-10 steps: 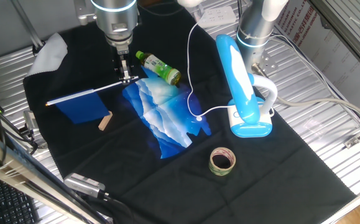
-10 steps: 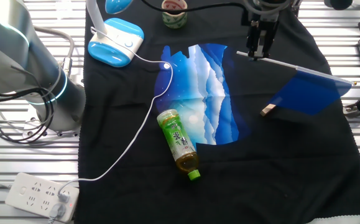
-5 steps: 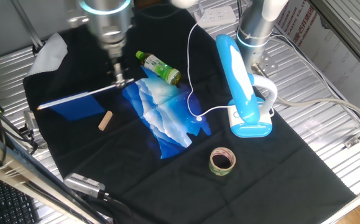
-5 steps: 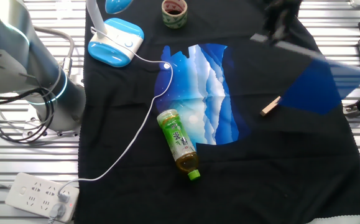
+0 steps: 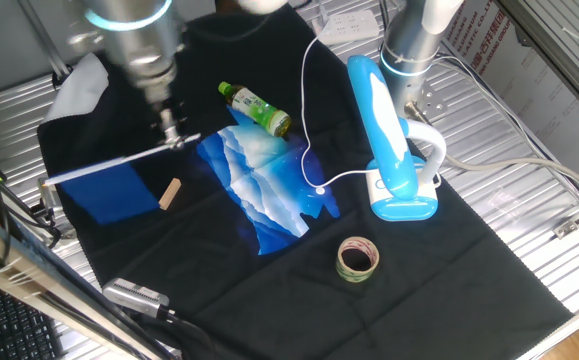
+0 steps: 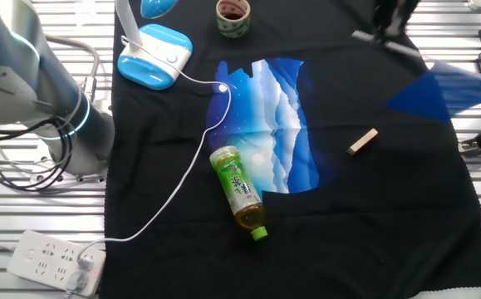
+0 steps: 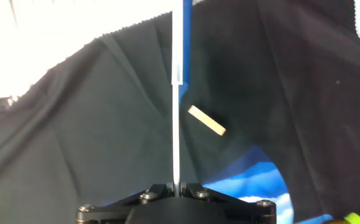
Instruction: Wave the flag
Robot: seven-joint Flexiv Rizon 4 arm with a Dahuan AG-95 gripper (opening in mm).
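Gripper (image 5: 172, 138) is clamping the end of the flag (image 5: 109, 190) stick, fingers closed together on it; in hand view the gripper (image 7: 175, 188) is pinching the thin white stick of the flag (image 7: 177, 81), which is running straight up the frame away from the fingers. Flag is being held off the black table cloth (image 5: 299, 290), stick roughly level, dark blue cloth hanging below it, out beyond the patterned blue-and-white cloth (image 5: 259, 190) on the side away from the lamp. Arm is blurring w/ motion in both fixed views. In the other fixed view the gripper (image 6: 383, 33) is smeared near the top edge, flag (image 6: 439, 87) showing as a blue wedge above and beside the wooden block (image 6: 363, 141), not touching it. Wooden block (image 5: 170, 194) is lying flat on the black cloth, just beside the flag's blue panel, btwn it and the patterned cloth; hand view is showing the block (image 7: 206, 120) just right of the stick. Green tea bottle (image 5: 254, 108) is lying on its side at the patterned cloth's far edge. Blue-white desk lamp (image 5: 389, 150) is standing well apart on the other side of the patterned cloth, its white cable (image 5: 314, 120) trailing across that cloth. Tape roll (image 5: 357, 258) is sitting near the lamp base.
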